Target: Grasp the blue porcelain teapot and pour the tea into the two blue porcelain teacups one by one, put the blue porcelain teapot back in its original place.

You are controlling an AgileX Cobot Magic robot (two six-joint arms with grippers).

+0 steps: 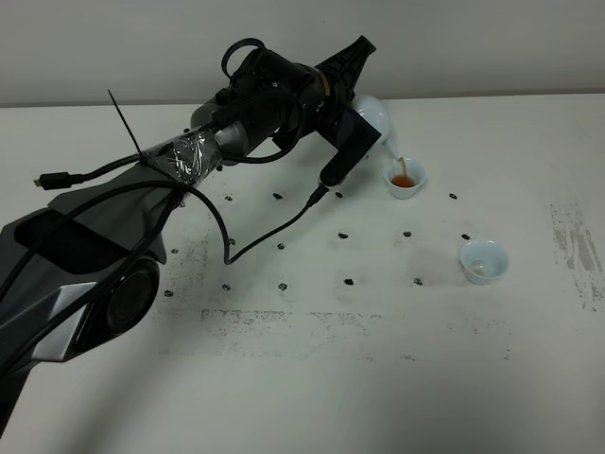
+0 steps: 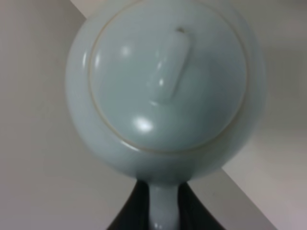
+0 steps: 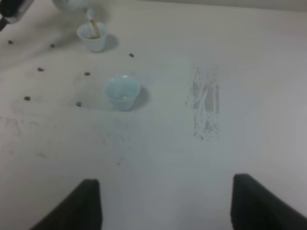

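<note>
Over the far cup (image 1: 405,178), the left gripper (image 2: 163,213) clamps the tilted teapot (image 1: 374,113) by its handle, pouring; the other cup (image 1: 484,261) lies rightward, nearer the camera; the right gripper (image 3: 165,203) stands wide.

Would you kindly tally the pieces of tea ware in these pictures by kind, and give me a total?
Teapot: 1
Teacups: 2
Total: 3
</note>
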